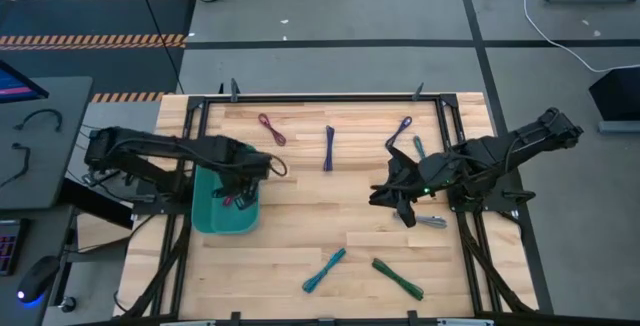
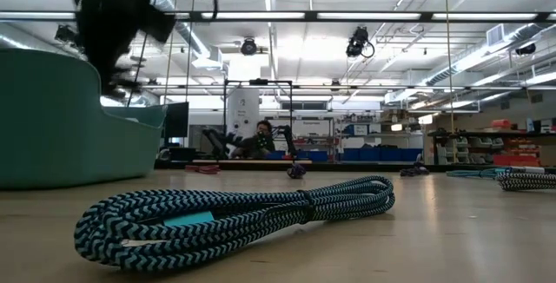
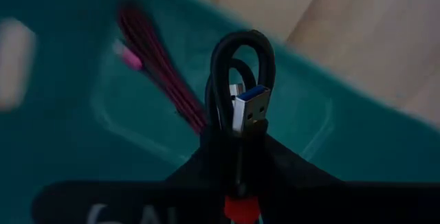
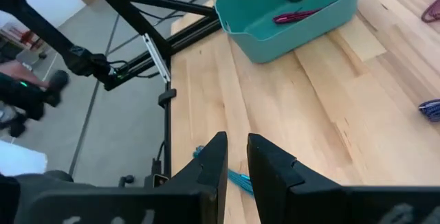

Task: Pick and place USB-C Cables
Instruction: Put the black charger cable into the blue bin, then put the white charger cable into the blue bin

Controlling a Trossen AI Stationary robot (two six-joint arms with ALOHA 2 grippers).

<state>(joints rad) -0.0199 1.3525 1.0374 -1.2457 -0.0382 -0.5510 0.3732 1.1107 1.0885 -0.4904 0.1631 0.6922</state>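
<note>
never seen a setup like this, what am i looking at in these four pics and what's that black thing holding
It's a two-armed robot at a wooden table, sorting short coiled USB cables. One picture looks straight down, one sits at table height, and two come from cameras on the wrists. The left gripper hangs over the teal tray, shut on a black cable with a metal plug; a magenta cable already lies in the tray. The right gripper is slightly open and empty, above the table's right side. More cables lie loose, such as a blue one and a green one.
</note>
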